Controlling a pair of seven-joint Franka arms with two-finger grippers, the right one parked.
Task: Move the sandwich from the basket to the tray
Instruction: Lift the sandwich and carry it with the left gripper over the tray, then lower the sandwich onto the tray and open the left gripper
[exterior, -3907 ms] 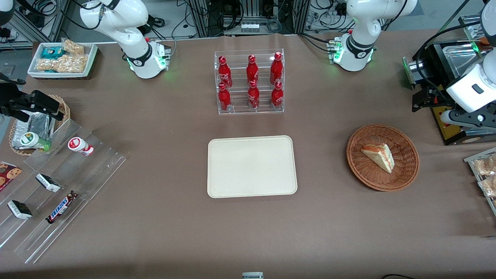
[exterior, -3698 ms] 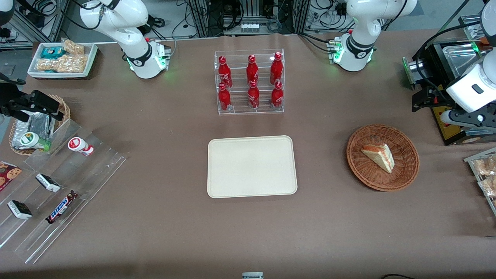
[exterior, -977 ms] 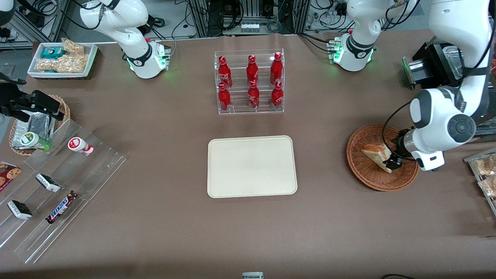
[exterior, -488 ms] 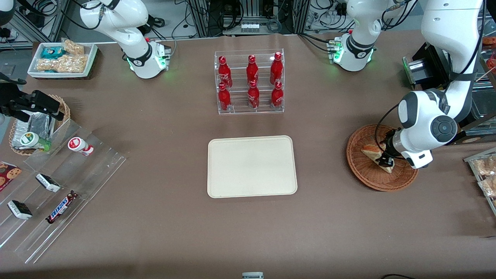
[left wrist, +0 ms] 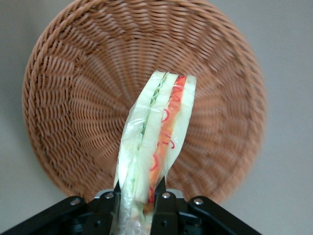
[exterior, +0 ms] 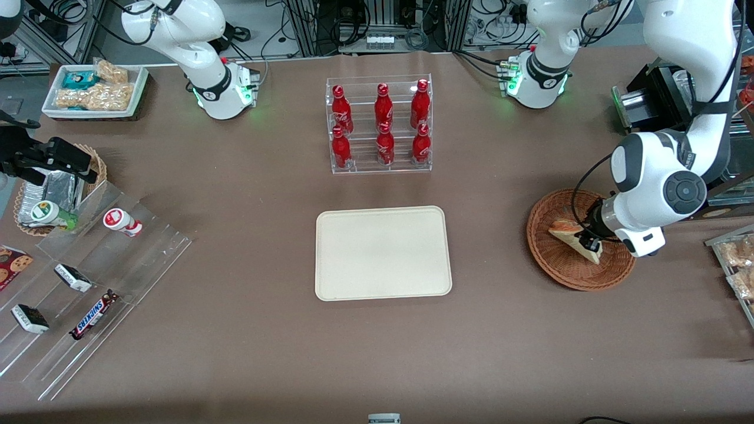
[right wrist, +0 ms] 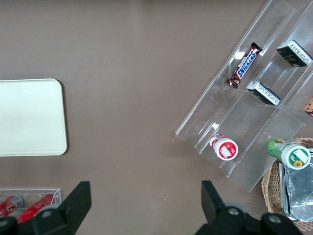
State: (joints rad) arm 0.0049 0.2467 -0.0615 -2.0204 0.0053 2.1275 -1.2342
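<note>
One soft, squashable sandwich (left wrist: 155, 142) sits pinched at its narrow end by the pincer (left wrist: 135, 201), seemingly just above the basket (left wrist: 73, 98), tray (exterior: 383, 253) at nine o'clock.

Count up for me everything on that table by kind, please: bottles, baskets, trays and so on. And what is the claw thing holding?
Red bottles: 6
Sandwich: 1, pinched in the gripper over the wicker basket
Wicker baskets: 2, counting the foil-lined basket
Beige tray: 1
Snickers bar: 1
Small dark snack boxes: 2
Capped cups: 2
Total: 15
</note>
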